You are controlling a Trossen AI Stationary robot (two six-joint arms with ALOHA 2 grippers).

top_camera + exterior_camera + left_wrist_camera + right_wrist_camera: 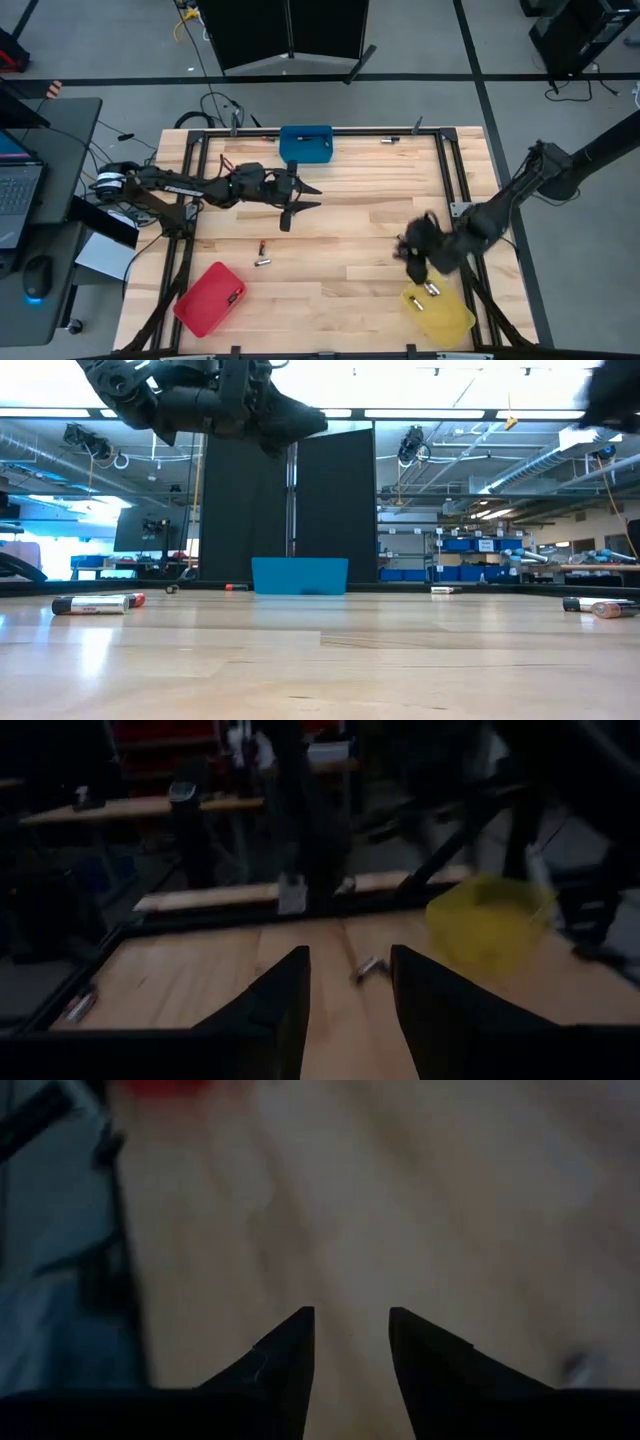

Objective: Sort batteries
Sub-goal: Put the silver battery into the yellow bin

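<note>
Pale wooden planks make up our table top (340, 190), with a blue rectangular bin (306, 143) at the far edge, a red bin (211, 298) at the near left and a yellow bin (438, 310) at the near right. Our left gripper (297, 199) hangs over the middle, fingers partly open and empty. Two small silver-and-copper batteries (263, 254) lie loose on the bare wood nearer the front edge than that gripper and a little to its left, far closer to it than to our right gripper (418, 259). One lies lengthwise left to right, the other roughly front to back. Our right gripper sits just beside the yellow bin, fingers apart, holding nothing; two batteries (426, 294) rest inside.
</note>
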